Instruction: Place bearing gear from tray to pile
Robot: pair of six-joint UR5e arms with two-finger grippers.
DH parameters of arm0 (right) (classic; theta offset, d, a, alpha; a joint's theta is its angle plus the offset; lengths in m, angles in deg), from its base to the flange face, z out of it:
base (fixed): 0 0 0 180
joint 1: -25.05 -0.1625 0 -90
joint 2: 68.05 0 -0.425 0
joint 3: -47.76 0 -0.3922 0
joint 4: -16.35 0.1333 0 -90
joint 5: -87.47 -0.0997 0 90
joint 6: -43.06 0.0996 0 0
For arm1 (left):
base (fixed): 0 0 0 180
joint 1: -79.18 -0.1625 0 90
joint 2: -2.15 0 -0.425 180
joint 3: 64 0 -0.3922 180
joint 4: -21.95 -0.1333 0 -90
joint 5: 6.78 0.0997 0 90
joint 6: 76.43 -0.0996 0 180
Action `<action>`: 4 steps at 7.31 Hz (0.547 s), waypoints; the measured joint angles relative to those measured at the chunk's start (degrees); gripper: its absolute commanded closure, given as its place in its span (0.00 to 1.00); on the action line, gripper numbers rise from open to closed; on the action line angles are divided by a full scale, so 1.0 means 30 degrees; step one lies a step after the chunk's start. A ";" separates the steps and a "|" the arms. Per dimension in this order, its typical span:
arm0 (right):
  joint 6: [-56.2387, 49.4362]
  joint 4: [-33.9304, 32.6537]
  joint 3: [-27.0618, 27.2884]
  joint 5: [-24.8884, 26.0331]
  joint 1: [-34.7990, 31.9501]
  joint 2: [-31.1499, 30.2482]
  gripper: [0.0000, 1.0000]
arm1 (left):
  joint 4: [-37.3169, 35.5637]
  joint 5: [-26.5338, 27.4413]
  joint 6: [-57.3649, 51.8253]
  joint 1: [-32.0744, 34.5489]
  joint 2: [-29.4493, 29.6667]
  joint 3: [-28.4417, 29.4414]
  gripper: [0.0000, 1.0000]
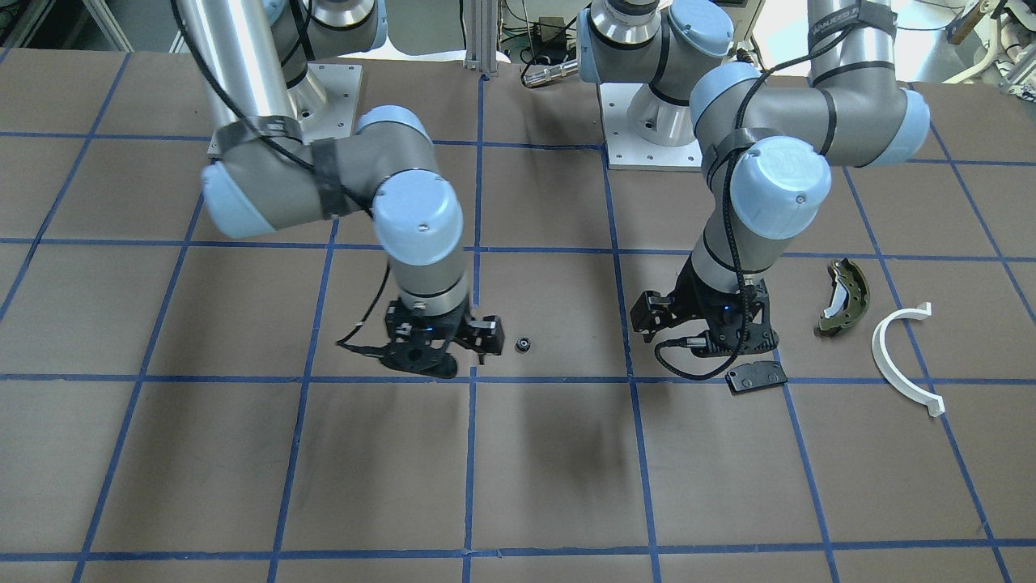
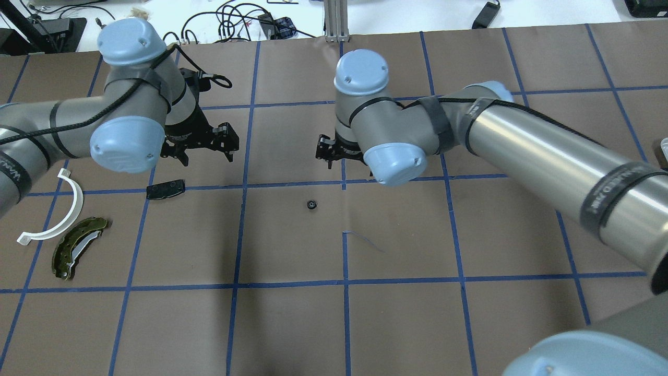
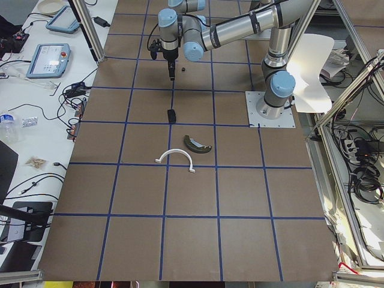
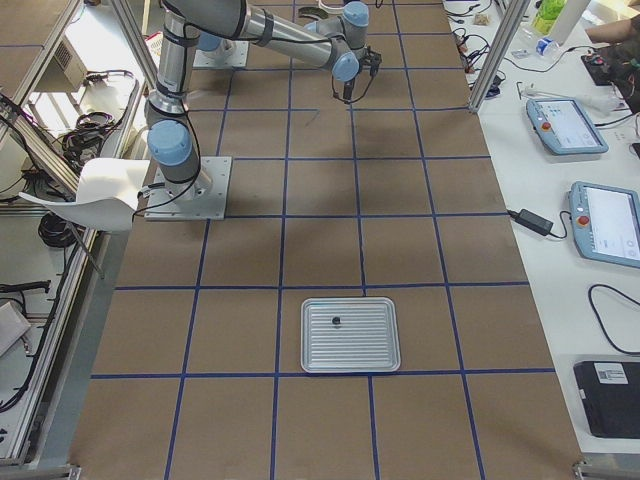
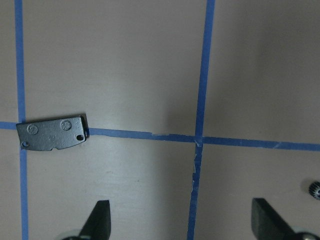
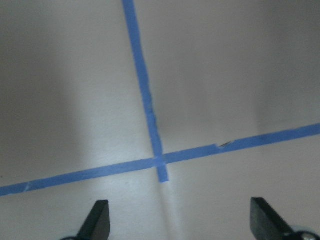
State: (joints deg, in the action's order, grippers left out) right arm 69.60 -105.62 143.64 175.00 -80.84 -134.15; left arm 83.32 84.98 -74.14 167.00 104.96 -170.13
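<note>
The gear lies loose on the worktop, off the tray, between the 2 pincers. It is near the right pincer and well apart from the left pincer. Both pincers are released, fingers spread wide and empty.

The pile sits on the left pincer's side: the black pad just beside it, the white half-ring and green brake shoe beyond.

This looks like a relay, with the left pincer best placed to fetch. It should centre over the gear, descend straight and close low, since so small and round a part may roll away.

The left wrist view catches the gear only at its right edge, and the right wrist view shows only tape. Only the right-end view shows the whole tray, carrying 1 dark speck too small to identify.
</note>
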 measured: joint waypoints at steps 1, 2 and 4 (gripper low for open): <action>-0.2480 0.1324 0.0000 0.0318 0.1949 -0.0898 0.00 | -0.1302 -0.0048 0.0401 0.0271 0.0463 -0.0938 0.00; -0.4684 0.2564 0.0002 0.0492 0.3764 -0.1683 0.00 | -0.2104 -0.0071 0.1453 0.1070 0.0967 -0.1418 0.00; -0.9277 0.4338 0.0002 0.1381 0.7265 -0.2699 0.00 | -0.3308 -0.0104 0.5470 0.3916 0.2256 -0.1146 0.00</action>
State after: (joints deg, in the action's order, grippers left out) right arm 41.76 -92.61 143.64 179.14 -59.04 -142.24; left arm 73.40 84.67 -57.73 178.75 111.73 -173.56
